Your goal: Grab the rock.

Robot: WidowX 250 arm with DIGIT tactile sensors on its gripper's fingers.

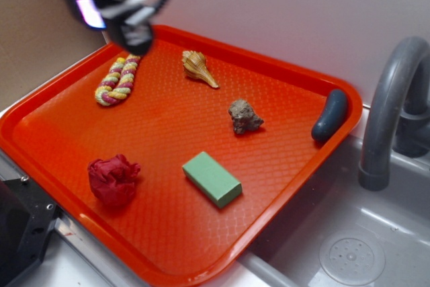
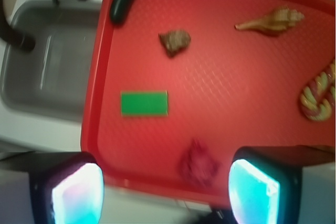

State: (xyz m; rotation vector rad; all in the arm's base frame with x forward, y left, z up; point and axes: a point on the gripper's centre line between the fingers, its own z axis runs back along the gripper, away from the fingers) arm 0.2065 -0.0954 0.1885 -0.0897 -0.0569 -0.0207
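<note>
The rock (image 1: 244, 116) is a lumpy grey-brown stone lying right of centre on the orange tray (image 1: 60, 109); the wrist view shows the rock (image 2: 175, 41) near the top middle. My gripper (image 1: 124, 21) hangs high above the tray's near left part, roughly over the red cloth, well away from the rock. In the wrist view the gripper (image 2: 165, 190) is open, its two glowing pads wide apart with nothing between them.
On the tray lie a tan seashell (image 1: 199, 68), a yellow-and-pink rope (image 1: 117, 80), a crumpled red cloth (image 1: 113, 178), a green block (image 1: 212, 178) and a dark blue oblong object (image 1: 330, 115) on the right rim. A grey sink (image 1: 349, 247) with a faucet (image 1: 390, 112) is to the right.
</note>
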